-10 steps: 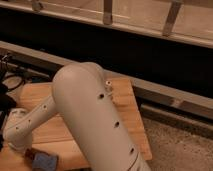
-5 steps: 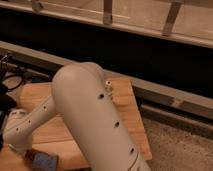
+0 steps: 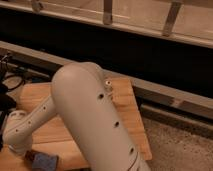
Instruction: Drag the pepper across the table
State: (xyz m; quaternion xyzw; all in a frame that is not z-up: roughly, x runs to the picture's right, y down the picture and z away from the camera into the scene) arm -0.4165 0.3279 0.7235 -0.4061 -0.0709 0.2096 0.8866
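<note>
The light-brown plank table (image 3: 127,107) fills the lower left of the camera view. My large white arm (image 3: 90,115) reaches over it toward the lower left, and its wrist (image 3: 17,131) sits low over the front-left part of the tabletop. The gripper (image 3: 24,152) hangs below the wrist at the bottom-left edge, mostly hidden by the arm. A small reddish-brown bit (image 3: 30,155) shows right beside it; I cannot tell whether this is the pepper. No pepper shows clearly.
A blue-grey block (image 3: 44,161) lies on the table just right of the gripper. Dark cables and gear (image 3: 7,85) sit off the table's left side. A speckled floor (image 3: 180,150) lies to the right, and a dark wall with metal rails (image 3: 107,12) stands behind.
The wrist has stayed at about the same height over the tabletop. The blue-grey block stays about where it was.
</note>
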